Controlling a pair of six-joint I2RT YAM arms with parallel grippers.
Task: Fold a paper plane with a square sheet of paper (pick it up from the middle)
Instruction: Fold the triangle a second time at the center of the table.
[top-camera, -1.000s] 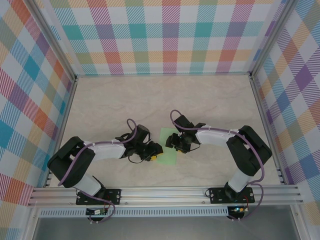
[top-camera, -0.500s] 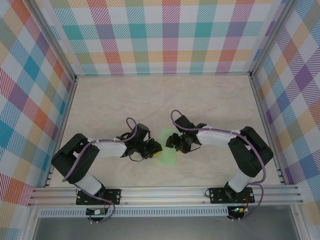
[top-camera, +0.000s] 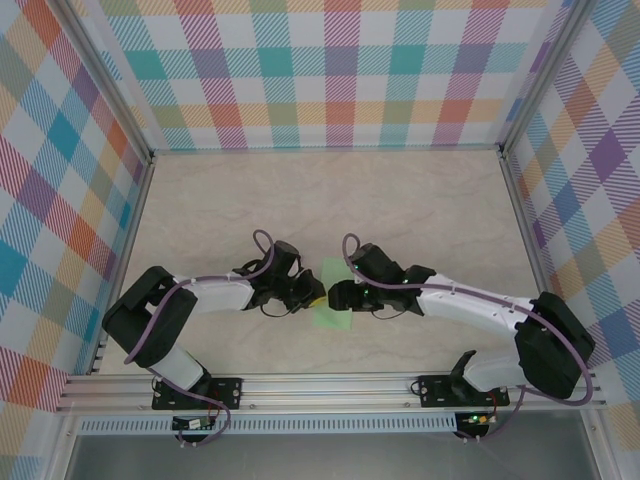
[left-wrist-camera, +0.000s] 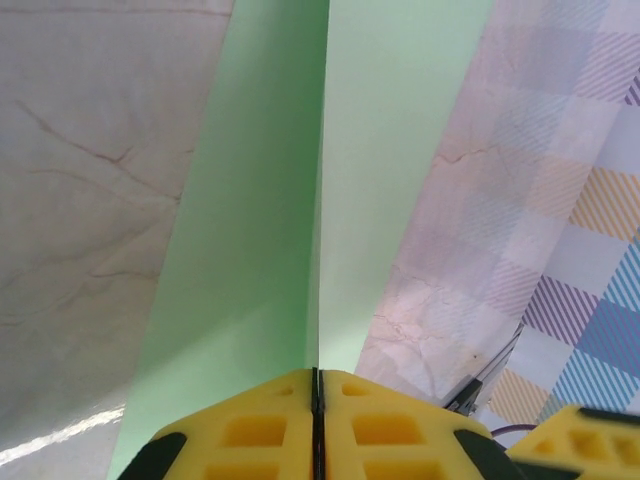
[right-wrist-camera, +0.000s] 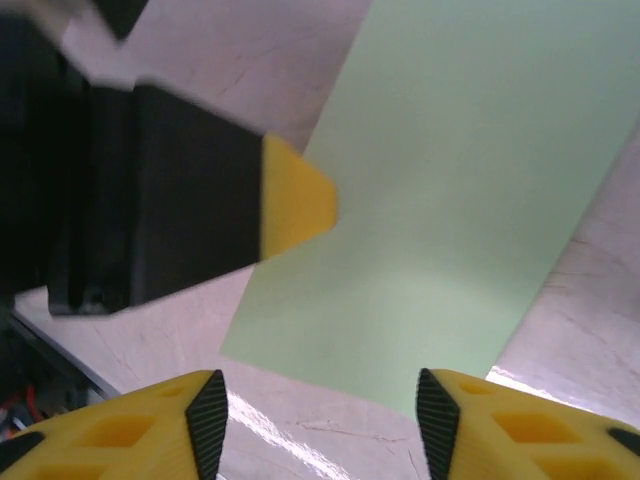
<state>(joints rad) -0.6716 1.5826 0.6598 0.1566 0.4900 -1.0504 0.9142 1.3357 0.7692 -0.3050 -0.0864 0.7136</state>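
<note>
The left gripper (left-wrist-camera: 315, 395) has its two yellow pads pressed flat together, clamped on a raised pinch of the square sheet of paper (left-wrist-camera: 255, 250). From that pinch a sharp ridge runs straight away from the jaws, with pale green paper sloping down on both sides to the marbled table (left-wrist-camera: 80, 200).

The right gripper (right-wrist-camera: 315, 415) has its yellow fingers (right-wrist-camera: 110, 435) standing well apart and holding nothing. The green sheet (right-wrist-camera: 450, 190) lies just ahead of them, its near edge close to the fingertips but apparently not touching. The left gripper's yellow tip (right-wrist-camera: 295, 205) meets the sheet at its left edge in this view.

From above, both grippers (top-camera: 312, 293) (top-camera: 336, 296) meet over the sheet (top-camera: 330, 320), near the front middle of the table (top-camera: 420, 200), with green showing beyond and nearer than them.

The step in hand appears to be the pick-up from the middle, forming the centre crease. The next move probably calls for a gentle lift by the left arm, keeping the thin paper from slipping or tearing, while the right jaws come in to take a side.
</note>
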